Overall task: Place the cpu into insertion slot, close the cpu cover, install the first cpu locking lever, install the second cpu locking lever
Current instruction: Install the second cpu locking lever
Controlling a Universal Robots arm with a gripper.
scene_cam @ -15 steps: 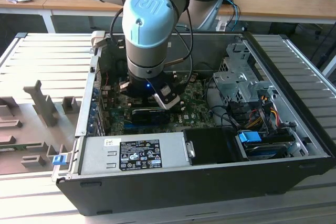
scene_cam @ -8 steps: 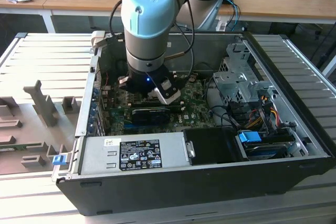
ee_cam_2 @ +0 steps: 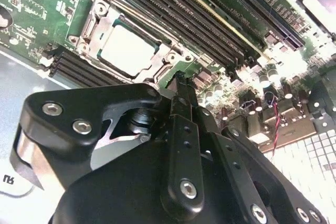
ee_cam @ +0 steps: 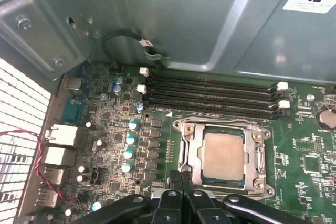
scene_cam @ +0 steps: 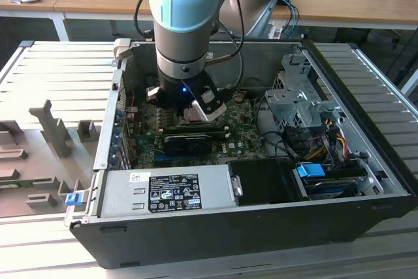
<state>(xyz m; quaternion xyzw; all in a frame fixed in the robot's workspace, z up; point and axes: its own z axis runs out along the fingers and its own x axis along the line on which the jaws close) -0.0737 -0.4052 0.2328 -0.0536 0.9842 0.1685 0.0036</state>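
Black gripper [ee_cam: 182,179] fingers fill our foreground, pressed together with nothing between them, tips just beside the socket's edge.

We see the flat square silver-topped cpu [ee_cam: 223,156] already seated in the square insertion slot [ee_cam: 185,153] on the green motherboard [ee_cam: 299,156], and the thin silver metal cpu cover [ee_cam: 222,127] frame lies down around it in both wrist views. We judge placing and closing done; whether either locking lever is latched we can't tell. Our jaws sit alongside the chip, not over it.

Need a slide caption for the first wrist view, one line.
Shut gripper poised at the socket edge, cpu seated under the closed cpu cover.
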